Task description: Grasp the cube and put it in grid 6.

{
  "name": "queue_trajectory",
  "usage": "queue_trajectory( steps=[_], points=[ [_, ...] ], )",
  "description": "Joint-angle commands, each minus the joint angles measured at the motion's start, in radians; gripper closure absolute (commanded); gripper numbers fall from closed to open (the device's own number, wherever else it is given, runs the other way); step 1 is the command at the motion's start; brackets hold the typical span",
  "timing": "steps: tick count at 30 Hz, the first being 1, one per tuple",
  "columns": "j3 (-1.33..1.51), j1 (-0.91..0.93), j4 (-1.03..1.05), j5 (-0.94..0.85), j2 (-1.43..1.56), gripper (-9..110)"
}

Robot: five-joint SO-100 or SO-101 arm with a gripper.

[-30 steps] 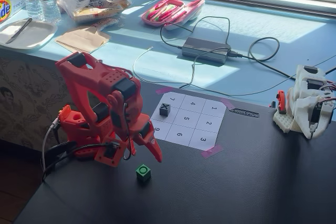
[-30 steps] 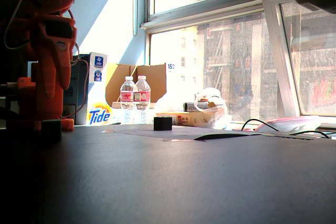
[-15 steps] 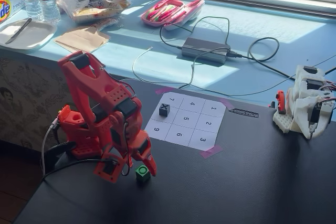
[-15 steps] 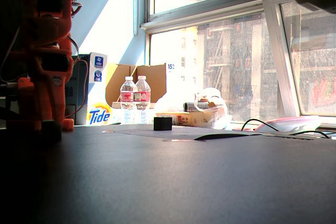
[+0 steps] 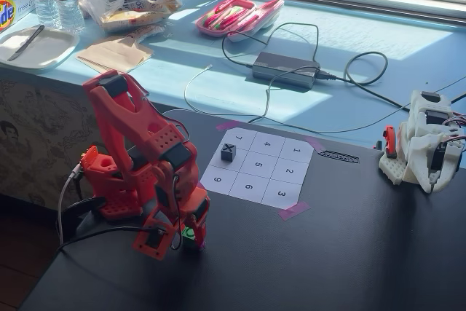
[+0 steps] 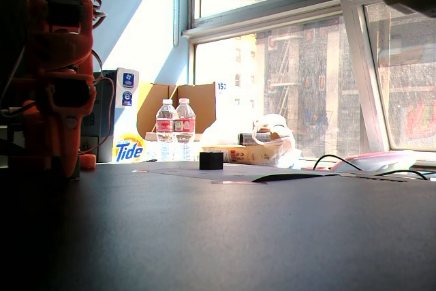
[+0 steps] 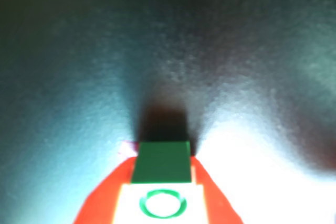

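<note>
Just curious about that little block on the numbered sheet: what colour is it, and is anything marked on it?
Dark grey block with an X on top, clearest in a fixed view from above.

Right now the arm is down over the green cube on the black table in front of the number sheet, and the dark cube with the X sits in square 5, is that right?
Not quite. In a fixed view the dark X cube sits in the square between 7 and 9, not in square 5, which is empty. The rest holds: the arm's jaws are down around the green cube on the black table, in front of the number sheet.
</note>
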Motion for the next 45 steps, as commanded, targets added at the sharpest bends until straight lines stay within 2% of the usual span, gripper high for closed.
queue_trajectory(
  steps=[1, 5, 9, 12, 17, 22, 28, 30, 38, 42, 45],
  points=[
    [-0.052, 0.015, 0.081, -0.034, 0.032, 101],
    [-0.396, -0.048, 0.374, -0.044, 0.067, 101],
    [-0.857, -0.261, 0.572, -0.071, 0.02, 101],
    [-1.035, -0.457, 0.612, -0.075, -0.026, 101],
    [-0.927, -0.73, 0.523, -0.084, -0.064, 101],
    [-0.65, -0.824, 0.341, -0.08, -0.132, 101],
    [-0.334, -0.819, 0.078, -0.117, -0.129, 101],
    [-0.29, -0.815, 0.021, -0.117, -0.14, 96],
    [-0.295, -0.776, -0.13, -0.166, -0.229, 96],
    [-0.347, -0.778, -0.143, -0.199, -0.273, 95],
    [-0.35, -0.784, -0.152, -0.201, -0.295, 85]
  ],
)
